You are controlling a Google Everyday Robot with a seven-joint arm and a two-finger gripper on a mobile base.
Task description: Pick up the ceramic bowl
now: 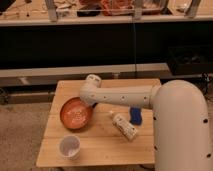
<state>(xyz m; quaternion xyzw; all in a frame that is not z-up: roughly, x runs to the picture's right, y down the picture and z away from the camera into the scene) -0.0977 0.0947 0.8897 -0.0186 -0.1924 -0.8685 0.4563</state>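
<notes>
— Whereabouts of the ceramic bowl (75,115)?
— Sitting upright on the left half of the wooden table (107,150); orange inside, darker rim; just behind the white cup (69,147).
— And the gripper (91,103)?
— Down at the bowl's right rim, at the end of the white arm (120,95); mostly hidden beneath the wrist; wide or narrow, cannot tell.
— Anything else nearby?
— Right of the bowl, a white bottle (125,126) lying on its side; just behind that, a blue object (135,116).

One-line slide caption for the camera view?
Gripper at the rim of the ceramic bowl on a wooden table, white cup nearer the camera.
</notes>
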